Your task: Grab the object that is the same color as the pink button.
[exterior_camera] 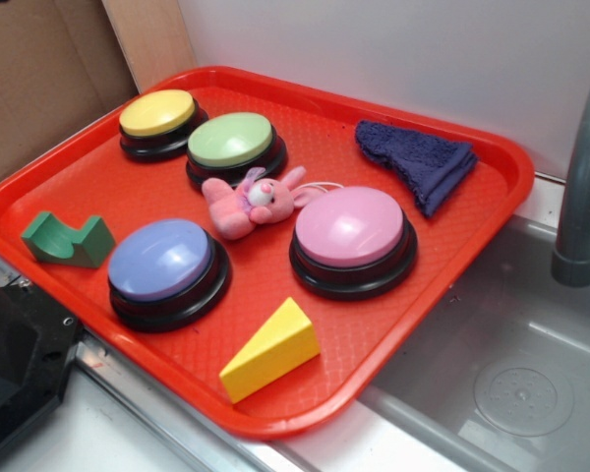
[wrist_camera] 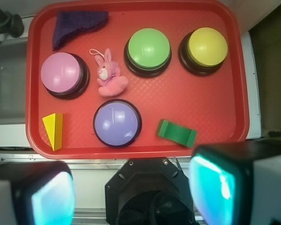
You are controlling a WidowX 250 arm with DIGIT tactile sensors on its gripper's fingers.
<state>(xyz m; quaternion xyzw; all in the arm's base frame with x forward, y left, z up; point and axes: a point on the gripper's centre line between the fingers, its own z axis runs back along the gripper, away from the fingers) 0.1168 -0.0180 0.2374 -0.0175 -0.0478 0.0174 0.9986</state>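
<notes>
A: Waiting above the tray [wrist_camera: 33, 70], the tool [wrist_camera: 131, 197] has its jaws spread wide and empty, so the reach hasn't begun.

B: Where's the target?

A: Left to right in the wrist view: pink button [wrist_camera: 62, 72], then the pink bunny [wrist_camera: 109, 77] just beside it, lying between it and the green button [wrist_camera: 148, 48]. Next, I'd judge, the tool descends over the bunny.

B: Counts?

A: Four buttons, one bunny, one yellow wedge [wrist_camera: 53, 130], one green block [wrist_camera: 177, 132], one purple cloth [wrist_camera: 77, 24].
</notes>
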